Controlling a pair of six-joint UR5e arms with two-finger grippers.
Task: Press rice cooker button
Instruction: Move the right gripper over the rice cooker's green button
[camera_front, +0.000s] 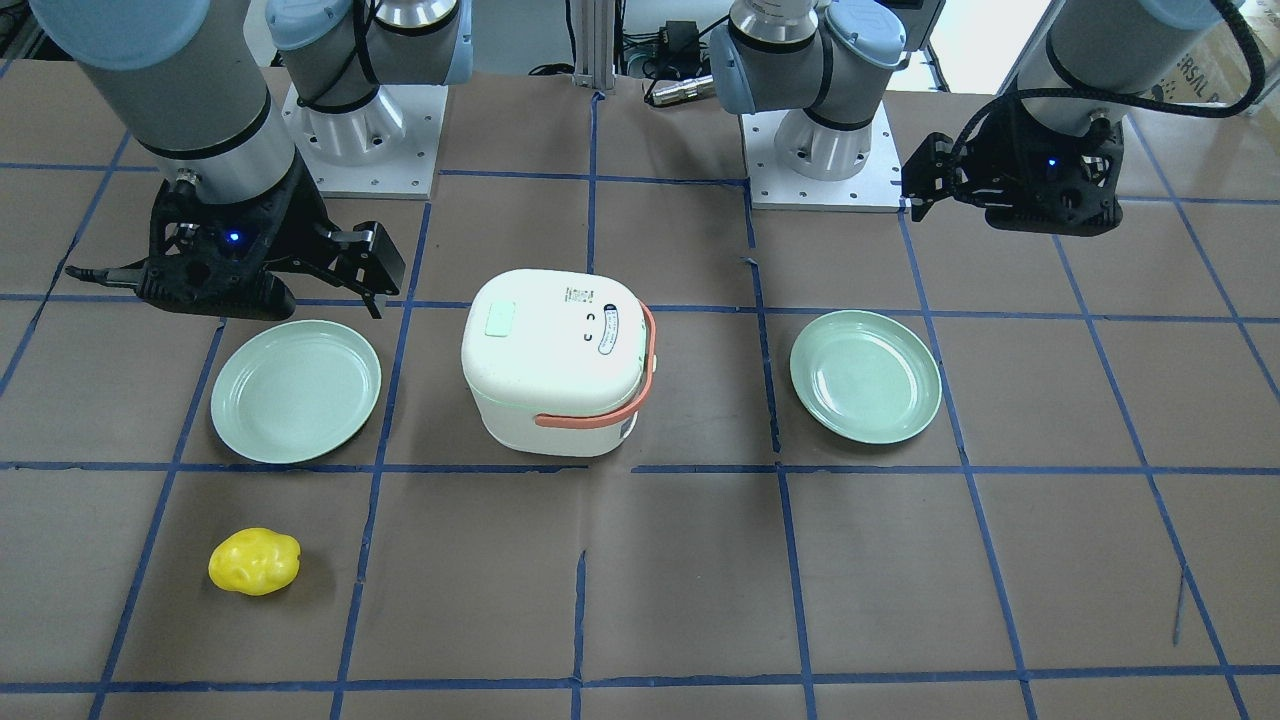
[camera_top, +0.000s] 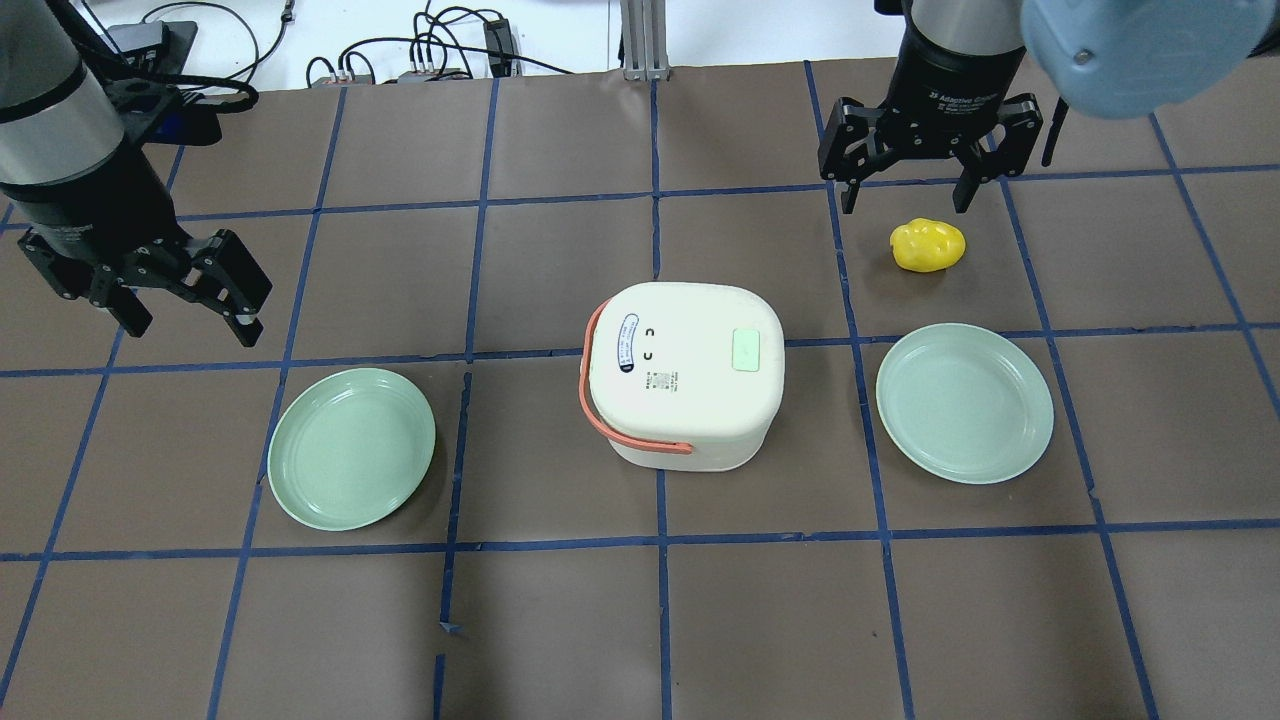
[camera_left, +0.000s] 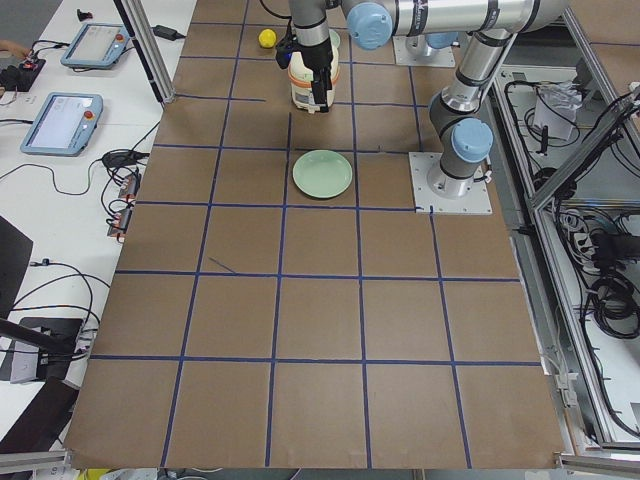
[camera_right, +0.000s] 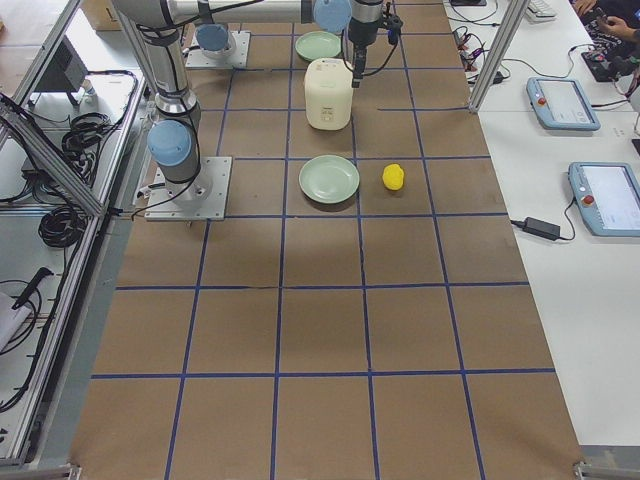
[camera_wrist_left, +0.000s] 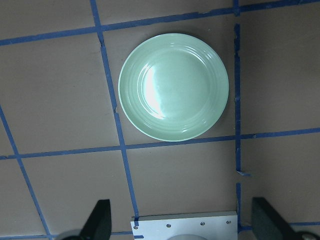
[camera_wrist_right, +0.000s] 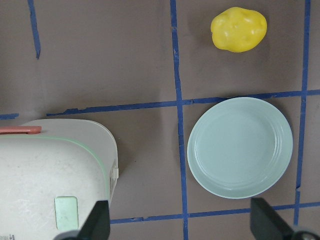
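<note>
Right claw (camera_top: 908, 203) hovers spread, well apart from rice cooker button (camera_top: 746, 350).

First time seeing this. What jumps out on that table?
A white rice cooker with an orange handle sits mid-table, a pale green button on its lid. Green plates flank it, the left plate and the right plate, with a bright yellow object beyond the latter. The left gripper and right gripper hang open, empty.

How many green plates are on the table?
2. The left plate lies on the robot's left of the rice cooker, the right plate on its right; none seem hidden.
</note>
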